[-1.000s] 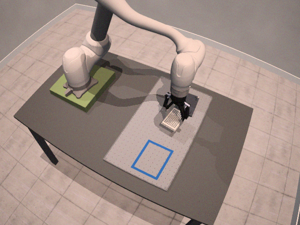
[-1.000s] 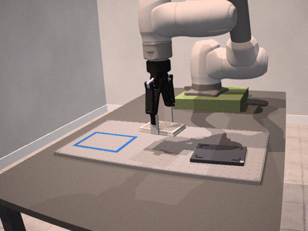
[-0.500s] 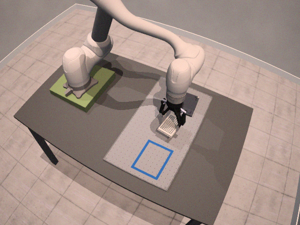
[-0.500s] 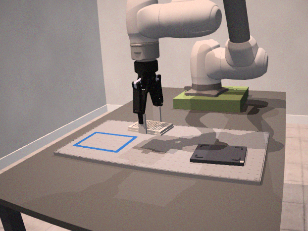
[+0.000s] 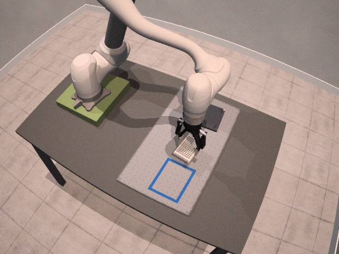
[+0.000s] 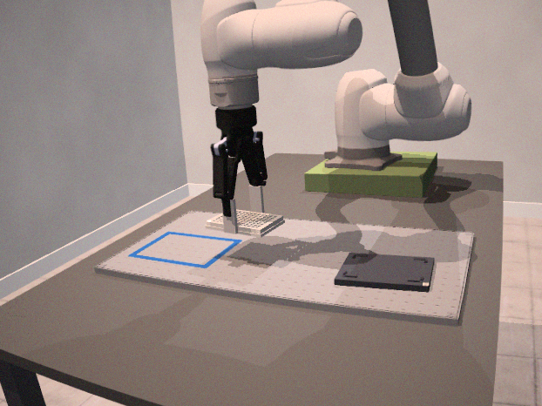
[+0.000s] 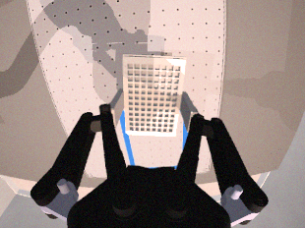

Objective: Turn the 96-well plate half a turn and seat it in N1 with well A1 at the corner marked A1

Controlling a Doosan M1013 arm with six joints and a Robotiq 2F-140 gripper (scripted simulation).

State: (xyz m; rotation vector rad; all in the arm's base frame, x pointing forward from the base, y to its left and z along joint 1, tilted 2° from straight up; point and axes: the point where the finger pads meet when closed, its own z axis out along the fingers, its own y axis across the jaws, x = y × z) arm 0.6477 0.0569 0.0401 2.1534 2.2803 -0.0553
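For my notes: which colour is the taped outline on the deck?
Blue. The taped outline shows best in the top view.

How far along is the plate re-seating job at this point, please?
Done: the plate is out of the nest, which lies bare. In hand: the gripper is shut on the plate, holding it above the deck just short of the blue bench outline. Left: the half turn and seating it in the nest.

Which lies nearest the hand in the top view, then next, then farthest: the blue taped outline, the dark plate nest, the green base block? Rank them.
1. Dark plate nest, just behind the hand.
2. Blue taped outline, in front, slightly farther.
3. Green base block, far across the table.
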